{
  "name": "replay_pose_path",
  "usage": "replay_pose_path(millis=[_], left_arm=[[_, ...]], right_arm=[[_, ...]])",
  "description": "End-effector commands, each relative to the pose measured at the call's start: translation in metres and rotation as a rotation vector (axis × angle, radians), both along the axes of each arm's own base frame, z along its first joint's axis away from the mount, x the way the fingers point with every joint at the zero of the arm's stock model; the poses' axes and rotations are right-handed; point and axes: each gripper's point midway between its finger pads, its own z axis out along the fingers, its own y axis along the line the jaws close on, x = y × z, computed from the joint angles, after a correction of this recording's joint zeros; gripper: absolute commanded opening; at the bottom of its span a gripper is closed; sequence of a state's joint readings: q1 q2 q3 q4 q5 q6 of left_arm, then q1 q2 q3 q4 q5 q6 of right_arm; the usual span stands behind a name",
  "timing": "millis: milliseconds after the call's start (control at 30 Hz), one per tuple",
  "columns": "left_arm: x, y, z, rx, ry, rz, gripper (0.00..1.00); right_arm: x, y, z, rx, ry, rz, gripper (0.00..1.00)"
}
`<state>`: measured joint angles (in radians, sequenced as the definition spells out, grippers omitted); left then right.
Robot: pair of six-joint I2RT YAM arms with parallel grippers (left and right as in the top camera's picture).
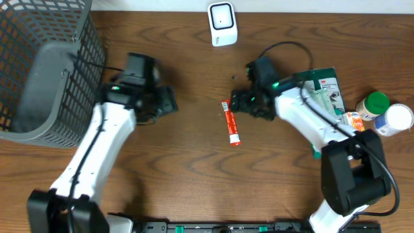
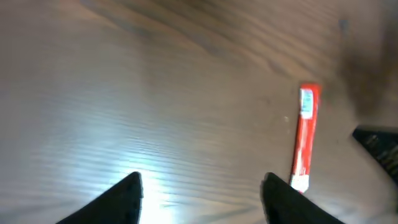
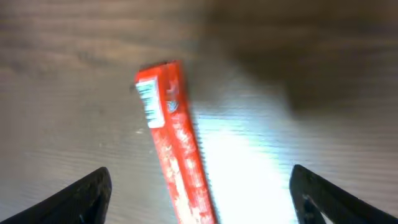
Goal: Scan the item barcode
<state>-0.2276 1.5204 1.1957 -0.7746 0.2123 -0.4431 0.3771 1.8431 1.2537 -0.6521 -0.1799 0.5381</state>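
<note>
Overhead: slim red foil stick pack (image 1: 231, 122) flat on brown wooden table (image 1: 194, 162), just beside right tool (image 1: 248, 103), well apart from left tool (image 1: 169, 103); white box scanner (image 1: 222, 24) at far edge.
Left wrist: left tool (image 2: 202, 186) jaws apart, empty; pack (image 2: 303, 137) outside them.
Right wrist: right tool (image 3: 200, 180) spread wide, pack (image 3: 174, 143) on table between jaws, unheld.
I judge pickup step; next I need a grip leaving barcode end clear.

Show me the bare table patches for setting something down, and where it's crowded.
Bare wood lies between the left gripper and the red packet, along the back between the wire basket and the white scanner, and in front of the packet. Crowded: the right edge, with the green box and bottles.
</note>
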Motion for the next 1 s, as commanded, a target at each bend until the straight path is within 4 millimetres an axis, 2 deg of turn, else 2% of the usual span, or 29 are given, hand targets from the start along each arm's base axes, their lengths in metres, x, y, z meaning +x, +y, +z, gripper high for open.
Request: replay_pose_path(millis=[0,100,233,400,433,533,733,833,967], left_arm=[[-0.012,-0.046,-0.020,-0.005,0.049,-0.113,0.58],[-0.022,-0.080,-0.036,-0.011,0.088,-0.152,0.58],[-0.034,-0.124,-0.063,-0.023,0.133,-0.177,0.58],[-0.048,-0.176,-0.098,-0.021,0.119,-0.303,0.58],[-0.049,-0.182,-0.102,-0.013,0.110,-0.316,0.58],[-0.047,-0.184,-0.114,0.088,0.052,-0.295,0.58],[-0.046,-0.182,-0.115,0.196,-0.021,-0.290,0.57],[-0.048,-0.184,-0.119,0.218,-0.033,-0.298,0.57],[-0.047,-0.188,-0.133,0.225,-0.034,-0.287,0.52]], right_arm=[[0.015,-0.026,0.011,0.011,-0.011,0.001,0.91],[0.015,-0.051,0.009,0.000,0.021,-0.056,0.99],[0.017,-0.074,0.007,-0.008,0.038,-0.106,0.99],[0.014,-0.084,0.005,-0.013,0.062,-0.130,0.99],[0.014,-0.084,0.005,-0.013,0.063,-0.130,0.99],[0.013,-0.082,0.005,-0.014,0.063,-0.126,0.99],[0.013,-0.080,0.005,-0.014,0.062,-0.118,0.99],[0.013,-0.080,0.005,-0.014,0.062,-0.118,0.99],[0.013,-0.080,0.005,-0.014,0.062,-0.118,0.99]])
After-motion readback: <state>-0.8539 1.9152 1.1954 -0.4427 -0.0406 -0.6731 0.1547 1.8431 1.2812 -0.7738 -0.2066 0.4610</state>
